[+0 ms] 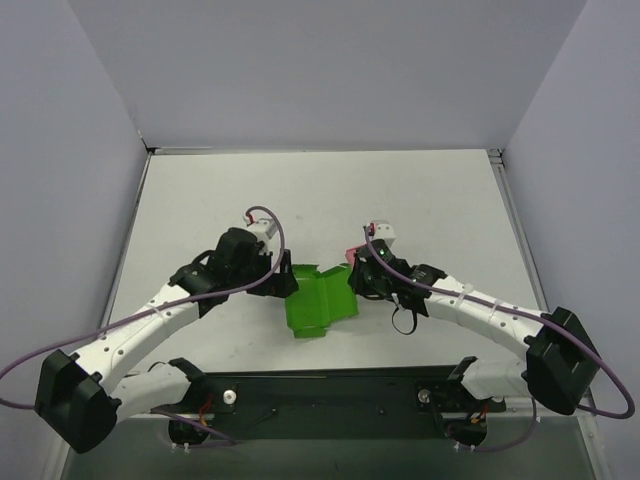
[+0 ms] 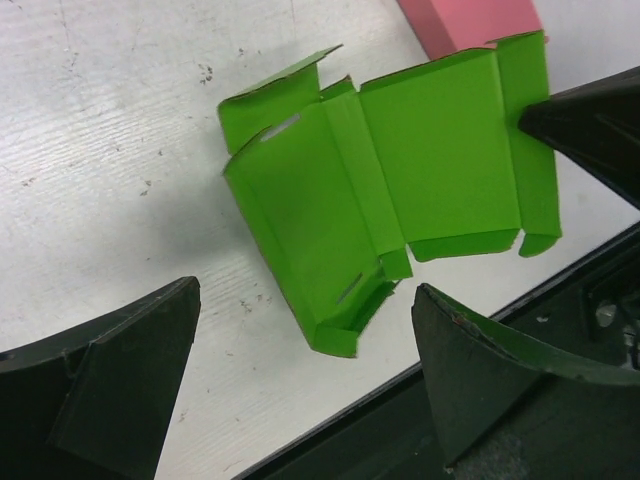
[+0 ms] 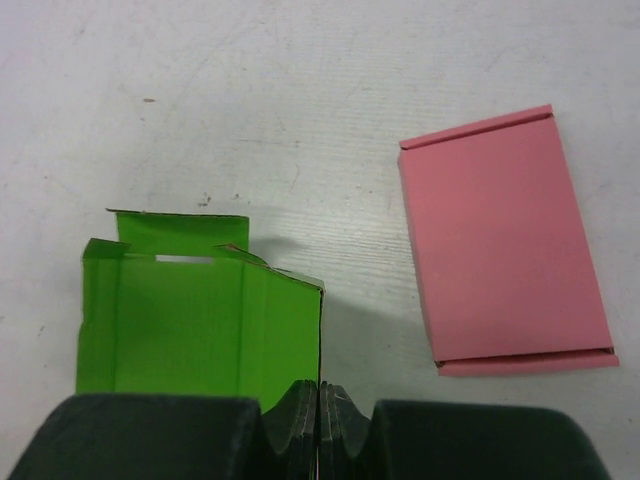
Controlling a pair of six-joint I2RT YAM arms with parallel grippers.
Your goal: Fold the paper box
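The paper box [image 1: 318, 302] is bright green and half unfolded, lying at the table's middle between both arms. In the left wrist view the paper box [image 2: 400, 190] shows a raised slotted wall, side flaps and tabs. My right gripper [image 1: 353, 281] pinches its right edge. In the right wrist view the right gripper [image 3: 320, 405] is shut on the upright edge of a green panel [image 3: 200, 320]. My left gripper [image 1: 284, 284] hovers at the box's left side. In its own view the left gripper [image 2: 305, 400] is open, the box's near corner just ahead of the wide gap and touching neither finger.
A flat pink box [image 3: 505, 240] lies on the white table [image 1: 200, 200] just beyond the right gripper; only its corner [image 1: 350, 254] shows from above. A black rail [image 1: 330, 390] runs along the near edge between the arm bases. Grey walls enclose three sides.
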